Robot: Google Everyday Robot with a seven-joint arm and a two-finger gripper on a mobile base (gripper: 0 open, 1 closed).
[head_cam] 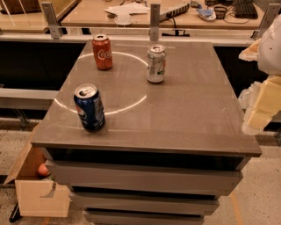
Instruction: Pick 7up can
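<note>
**Work surface.** A grey-brown table (189, 118) fills the middle of the view. Three drink cans stand upright on it, well apart from one another. A thin, pale ring (131, 103) is marked on the left half of the top.

**Target.** The 7up can (156, 64) is silver-white with green and small red markings. It stands on the far half of the table, near the centre line, on the right-hand edge of the ring. Nothing touches it.

**Other cans.** The red cola can (102, 52) stands to the left of the 7up can, slightly farther back, on the far arc of the ring. The dark blue can (89, 108) stands nearer, toward the left edge of the table, on the near-left arc.

**Gripper.** The gripper (260, 105) is a cream-coloured assembly at the right edge of the view, beyond the right side of the table and off its surface. It is well apart from all three cans and holds nothing visible. Whether it is spread or closed cannot be determined from this view.

**Surroundings.** A cardboard box (39, 197) sits on the floor at the near left. A desk (88, 13) carrying papers and a keyboard (245, 9) lies beyond the far edge of the table.
</note>
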